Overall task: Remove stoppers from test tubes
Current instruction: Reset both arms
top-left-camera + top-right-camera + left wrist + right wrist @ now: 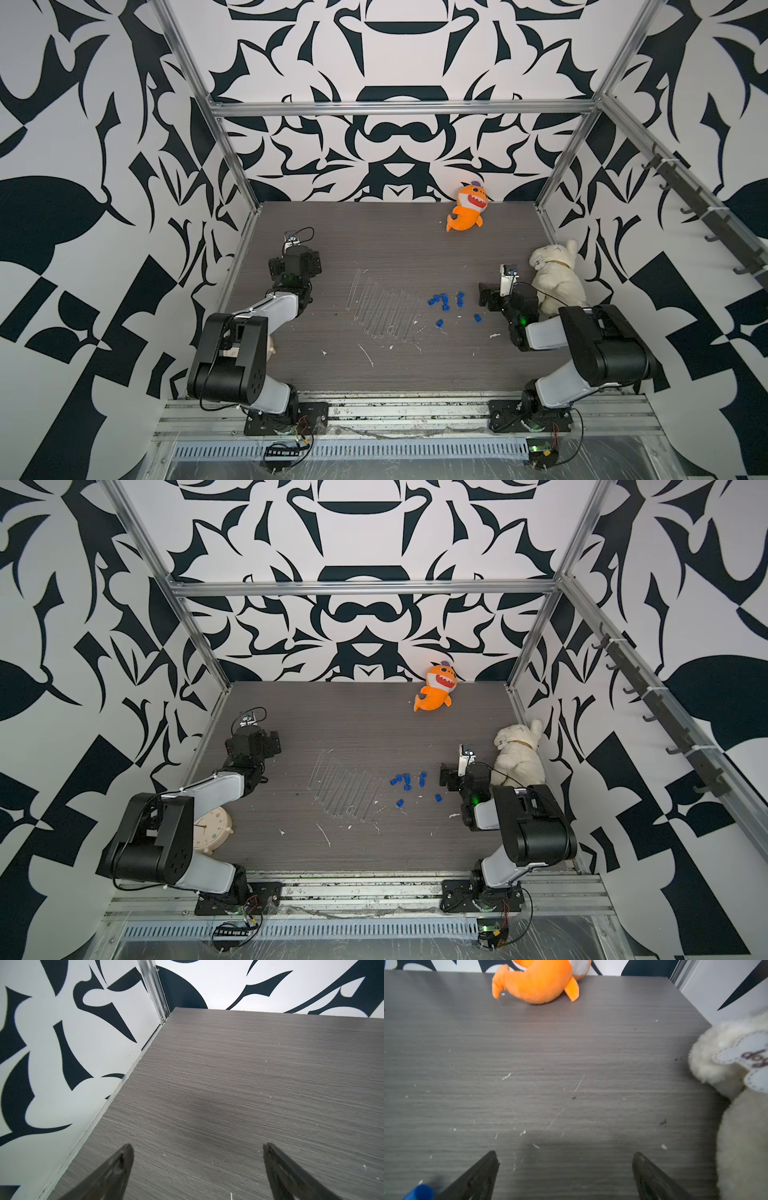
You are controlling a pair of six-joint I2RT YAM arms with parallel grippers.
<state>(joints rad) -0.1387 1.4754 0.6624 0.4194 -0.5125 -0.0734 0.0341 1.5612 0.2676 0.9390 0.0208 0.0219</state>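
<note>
The left arm and right arm sit folded low over the bench, jaws spread wide, empty. The test tubes lie between the two jaws; the stoppers lie scattered nearer the right jaws.

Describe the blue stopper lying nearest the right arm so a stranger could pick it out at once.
Find the white plush dog at the right edge of the grey table; the right arm lies beside it. Just inward of that arm, one blue stopper lies by itself. The other stoppers sit farther inward, most in a loose cluster beside the clear test tubes.
</note>
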